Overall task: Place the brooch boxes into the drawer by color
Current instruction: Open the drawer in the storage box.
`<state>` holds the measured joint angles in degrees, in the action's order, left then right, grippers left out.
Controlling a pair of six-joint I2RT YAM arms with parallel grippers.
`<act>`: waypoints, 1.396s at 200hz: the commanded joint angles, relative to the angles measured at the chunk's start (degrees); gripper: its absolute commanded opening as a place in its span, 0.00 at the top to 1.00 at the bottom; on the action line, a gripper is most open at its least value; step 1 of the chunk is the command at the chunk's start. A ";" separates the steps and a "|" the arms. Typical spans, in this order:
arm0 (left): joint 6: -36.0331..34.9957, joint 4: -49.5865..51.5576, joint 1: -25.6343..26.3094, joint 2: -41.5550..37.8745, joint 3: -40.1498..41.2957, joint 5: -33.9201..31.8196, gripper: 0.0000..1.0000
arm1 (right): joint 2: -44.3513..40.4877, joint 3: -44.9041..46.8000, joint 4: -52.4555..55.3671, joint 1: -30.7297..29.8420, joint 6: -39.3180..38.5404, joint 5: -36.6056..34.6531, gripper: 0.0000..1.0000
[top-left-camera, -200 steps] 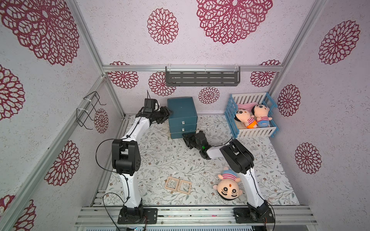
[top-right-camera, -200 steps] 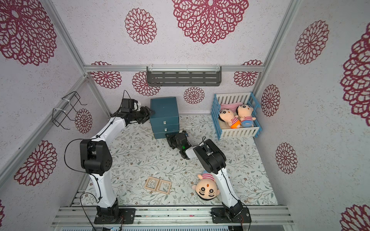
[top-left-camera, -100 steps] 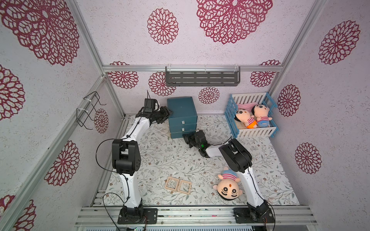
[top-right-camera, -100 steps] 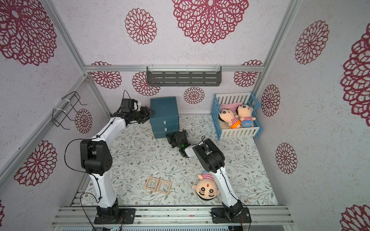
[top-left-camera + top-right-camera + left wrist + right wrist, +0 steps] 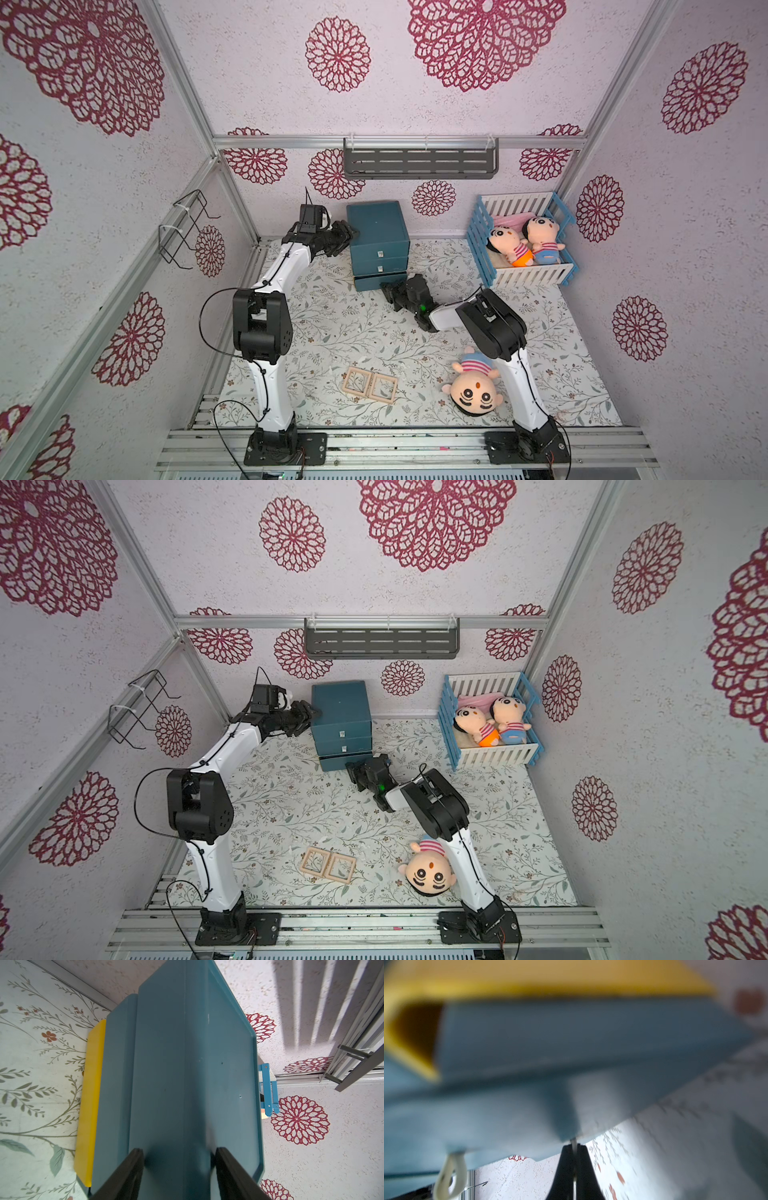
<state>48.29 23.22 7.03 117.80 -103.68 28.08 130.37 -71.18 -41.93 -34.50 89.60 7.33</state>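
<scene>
**Cabinet:** teal 3-drawer cabinet (image 5: 376,226) stands far centre, against back wall. Bottom drawer (image 5: 380,282) sits proud of the two above; its yellow side (image 5: 89,1105) shows in left wrist view.

**R gripper** (image 5: 386,289): low over floral mat (image 5: 332,332) at bottom drawer's front. Fingers together, pinched on a thin pale pull tab (image 5: 573,1142). Wrist view is blurred.

**L gripper** (image 5: 351,231): at cabinet's top left edge. Fingers (image 5: 133,1167) apart, astride that edge, tips against cabinet.

**Task items:** left wood brooch box (image 5: 356,381) and right wood brooch box (image 5: 383,388) lie flat and touching, near centre of mat, well apart from cabinet.

**Obstructions:**
- R arm (image 5: 490,324) reaches low across mat between boxes and drawer, slightly right.
- Plush doll (image 5: 476,392) lies face up near boxes' right, against R arm's lower link.
- Far right: blue-white crib (image 5: 528,276) w/ two dolls (image 5: 509,245).
- Back wall: grey shelf (image 5: 419,164).
- Left wall: wire rack (image 5: 183,232).
</scene>
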 commanded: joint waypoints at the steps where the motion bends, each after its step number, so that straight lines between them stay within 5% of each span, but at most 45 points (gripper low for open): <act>1: -0.02 2.27 0.83 2.42 -0.05 0.16 0.39 | -4.58 2.94 -0.67 -0.28 -0.40 -0.41 1.00; 136: -0.22 2.28 0.80 2.73 -0.47 0.23 0.39 | -15.56 18.62 -2.97 -4.25 1.71 -0.79 1.00; 264: -0.39 2.53 0.71 2.63 -0.69 0.15 0.38 | -19.35 22.55 -0.21 -6.52 2.11 -1.71 1.00; 279: -0.47 2.77 0.63 2.35 -0.91 0.05 0.37 | -19.92 22.52 0.12 -6.54 1.85 -1.70 0.87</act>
<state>48.27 23.29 7.03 118.10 -104.01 28.64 113.84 -48.56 -41.76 -40.75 91.33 6.87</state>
